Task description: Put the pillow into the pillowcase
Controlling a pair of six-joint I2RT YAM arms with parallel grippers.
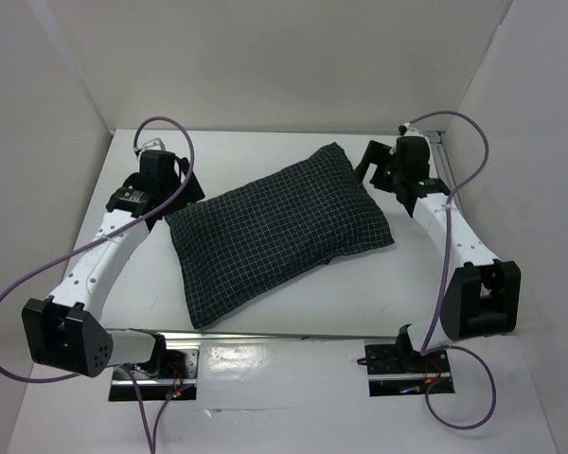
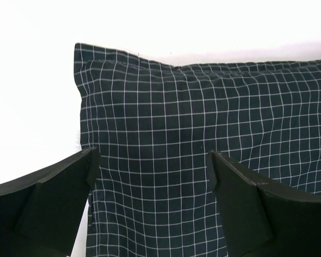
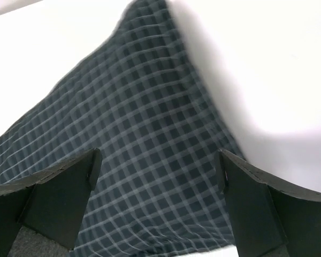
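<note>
The dark navy checked pillowcase lies plump and filled on the white table, tilted from near left to far right. No cream pillow shows; it is hidden. My left gripper is open at the pillowcase's left end, its jaws wide apart over the checked cloth and holding nothing. My right gripper is open beside the far right corner, its jaws spread above the cloth and holding nothing.
White walls enclose the table at left, back and right. A metal rail with the two arm bases runs along the near edge. Purple cables loop beside each arm.
</note>
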